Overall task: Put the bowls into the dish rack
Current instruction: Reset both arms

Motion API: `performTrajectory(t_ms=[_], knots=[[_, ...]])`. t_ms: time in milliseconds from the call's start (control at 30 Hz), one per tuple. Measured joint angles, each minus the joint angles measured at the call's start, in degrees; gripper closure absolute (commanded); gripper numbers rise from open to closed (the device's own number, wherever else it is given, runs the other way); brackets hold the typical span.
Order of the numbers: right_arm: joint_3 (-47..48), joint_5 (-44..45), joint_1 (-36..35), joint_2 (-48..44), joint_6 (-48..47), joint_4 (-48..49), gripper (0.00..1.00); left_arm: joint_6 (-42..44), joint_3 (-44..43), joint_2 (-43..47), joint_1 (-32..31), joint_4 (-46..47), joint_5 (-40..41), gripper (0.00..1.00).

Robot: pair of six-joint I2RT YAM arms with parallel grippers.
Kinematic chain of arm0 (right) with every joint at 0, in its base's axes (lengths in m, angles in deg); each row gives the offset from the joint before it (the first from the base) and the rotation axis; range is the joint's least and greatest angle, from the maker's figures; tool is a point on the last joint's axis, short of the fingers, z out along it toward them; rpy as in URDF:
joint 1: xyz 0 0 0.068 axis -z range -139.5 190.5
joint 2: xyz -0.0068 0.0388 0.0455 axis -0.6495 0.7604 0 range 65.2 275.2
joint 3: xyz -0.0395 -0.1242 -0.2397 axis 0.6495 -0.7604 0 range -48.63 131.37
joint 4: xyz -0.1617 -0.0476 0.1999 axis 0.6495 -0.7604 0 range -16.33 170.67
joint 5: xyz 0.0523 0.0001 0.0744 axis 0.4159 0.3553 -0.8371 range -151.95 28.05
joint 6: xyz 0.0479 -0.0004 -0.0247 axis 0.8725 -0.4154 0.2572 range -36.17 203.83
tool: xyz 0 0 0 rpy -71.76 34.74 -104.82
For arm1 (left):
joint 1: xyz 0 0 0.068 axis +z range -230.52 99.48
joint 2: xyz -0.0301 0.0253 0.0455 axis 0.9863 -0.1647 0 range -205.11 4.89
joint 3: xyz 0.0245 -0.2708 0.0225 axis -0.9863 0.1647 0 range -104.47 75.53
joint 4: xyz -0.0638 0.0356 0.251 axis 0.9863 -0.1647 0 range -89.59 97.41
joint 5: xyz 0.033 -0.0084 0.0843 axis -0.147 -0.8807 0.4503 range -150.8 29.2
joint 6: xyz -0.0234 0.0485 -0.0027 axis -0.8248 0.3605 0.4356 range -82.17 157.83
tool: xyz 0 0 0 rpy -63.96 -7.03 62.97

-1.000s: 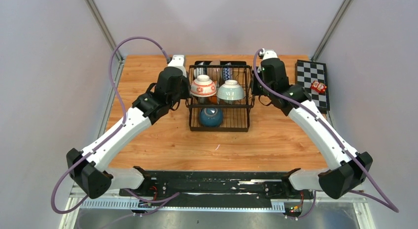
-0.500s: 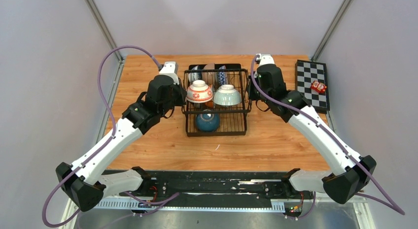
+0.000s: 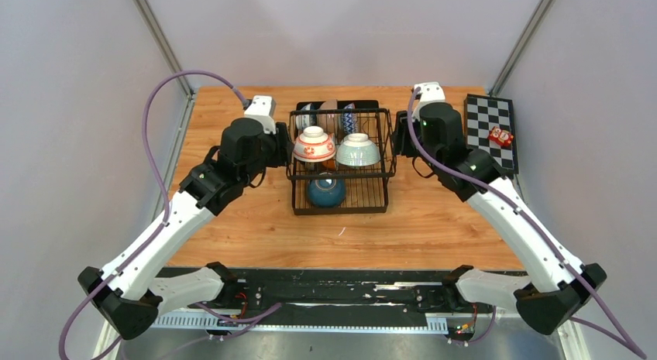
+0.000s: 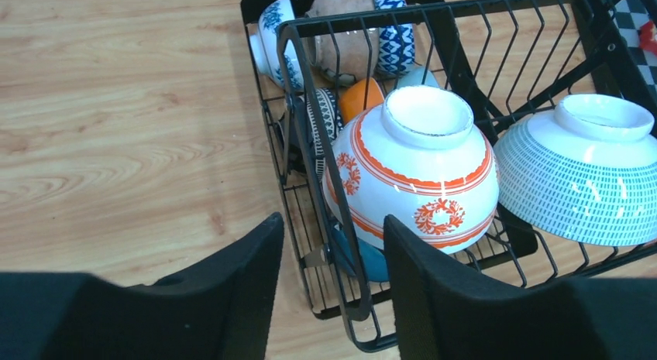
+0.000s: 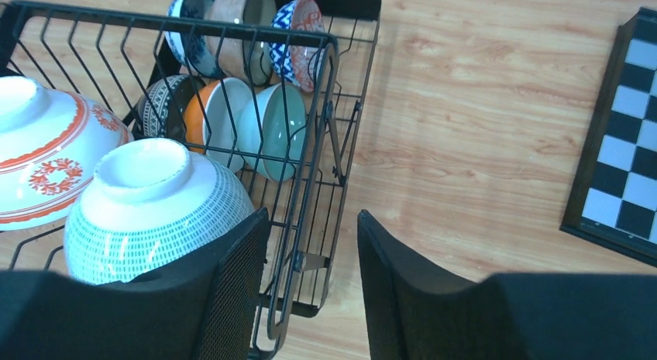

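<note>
The black wire dish rack [image 3: 339,211] stands mid-table. In its raised basket a red-patterned bowl [image 3: 314,144] and a pale green bowl [image 3: 358,149] sit upside down. A dark blue bowl [image 3: 326,191] rests on the lower tray, and several more bowls [image 3: 329,112] stand on edge at the back. My left gripper [image 4: 333,244] is open astride the rack's left side wire [image 4: 350,244], next to the red-patterned bowl [image 4: 418,166]. My right gripper [image 5: 310,244] is open astride the right side wire [image 5: 298,244], beside the pale green bowl [image 5: 147,213]. Neither holds anything.
A flat checkered board [image 3: 491,132] lies at the table's back right with a small red object [image 3: 500,136] on it. It shows at the right edge of the right wrist view [image 5: 620,166]. The wooden table [image 3: 232,205] is bare to the rack's left and front.
The rack shifted a little to the left while both grippers were shut on its sides. Both grippers have since opened and let go of the side wires.
</note>
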Motion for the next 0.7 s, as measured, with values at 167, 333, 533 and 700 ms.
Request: performTrajectory(t_ms=[167,333,533,700], knots=[[-0.09,0.22,0.00,-4.46,-1.14,0.04,0.34,1.29,-0.59,1.79,0.00,-1.29,0.55,0.26],[-4.31,-0.09,0.00,-11.26,-2.10,1.25,0.13,3.06,0.42,7.72,0.00,-1.64,0.04,0.09],[-12.04,-0.39,0.00,-18.18,-1.73,2.32,0.00,4.50,4.70,16.37,0.00,-1.22,-0.94,0.00],[-17.84,-0.35,0.00,-22.10,0.63,3.23,0.00,4.44,11.19,22.53,0.00,-1.16,-1.01,0.00]])
